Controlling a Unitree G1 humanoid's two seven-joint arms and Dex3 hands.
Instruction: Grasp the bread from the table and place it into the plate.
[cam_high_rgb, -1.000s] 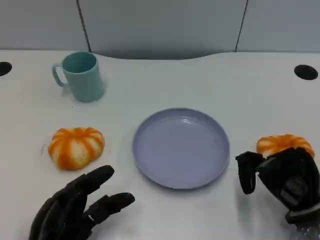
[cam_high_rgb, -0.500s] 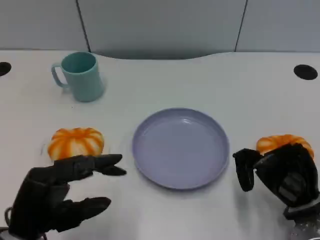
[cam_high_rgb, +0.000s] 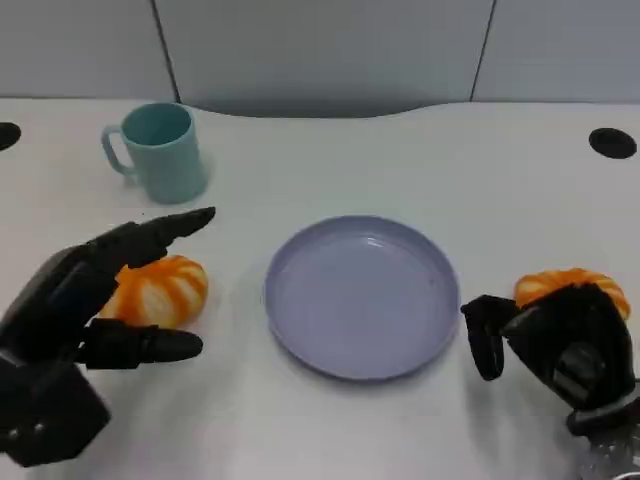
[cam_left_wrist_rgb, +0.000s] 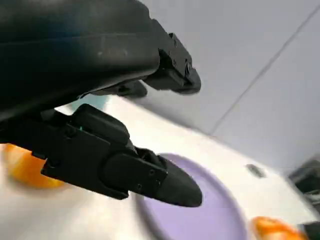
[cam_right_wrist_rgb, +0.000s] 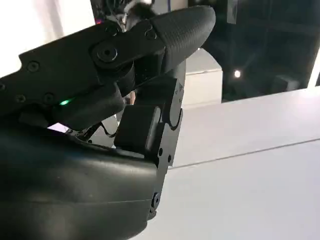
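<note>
Fingers of the left robot hand (cam_high_rgb: 70, 330) spread wide around the left bread (cam_high_rgb: 160, 290), holding nothing yet. Right robot hand (cam_high_rgb: 565, 350) rests curled and empty in front of a second bread (cam_high_rgb: 560, 283). The purple plate (cam_high_rgb: 362, 296) lies between them on the bench (cam_high_rgb: 400, 160); a teal mug (cam_high_rgb: 158, 152) stands behind. Closing off-centre could shove the soft roll sideways or squash it.
</note>
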